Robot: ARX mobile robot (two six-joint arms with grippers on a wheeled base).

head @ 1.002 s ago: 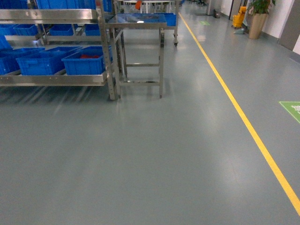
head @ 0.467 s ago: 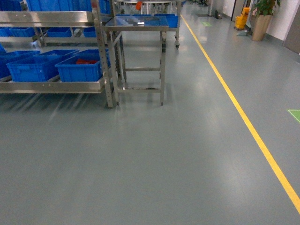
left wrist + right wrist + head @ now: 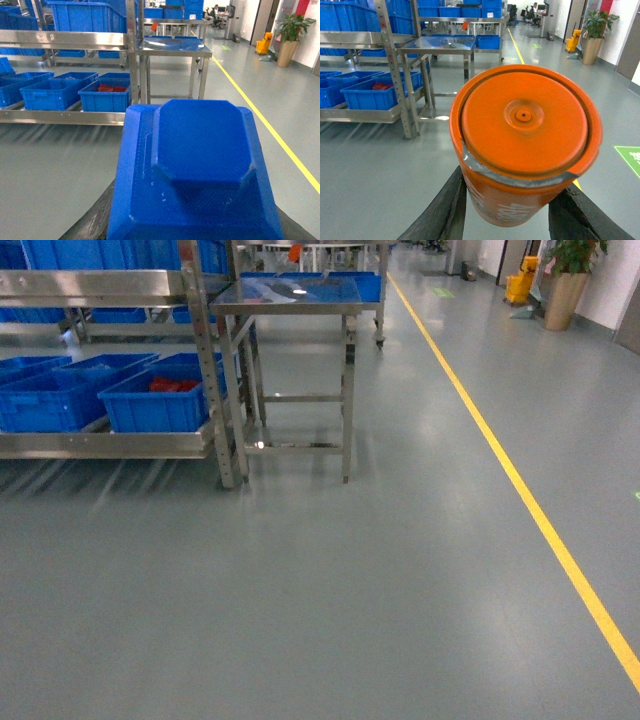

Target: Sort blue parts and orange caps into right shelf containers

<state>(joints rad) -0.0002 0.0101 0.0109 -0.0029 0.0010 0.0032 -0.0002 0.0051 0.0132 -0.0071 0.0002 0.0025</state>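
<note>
steel side table (image 3: pixel 295 300) — beside rack | yellow floor line (image 3: pixel 520 490) | potted plant (image 3: pixel 565 275) — far right

Right tool (image 3: pixel 512 210) clamps orange object (image 3: pixel 524 137); shelf (image 3: pixel 365 37) with blue crates (image 3: pixel 367 95) far left

Even overhead light fills all three views, bright and cool. Glare gleams on the shelf (image 3: pixel 110 285) rails and on the steel table (image 3: pixel 295 295) beside it. Soft streaked reflections smear the floor (image 3: pixel 330 580) below the shelf. Distant background looks slightly soft.
</note>
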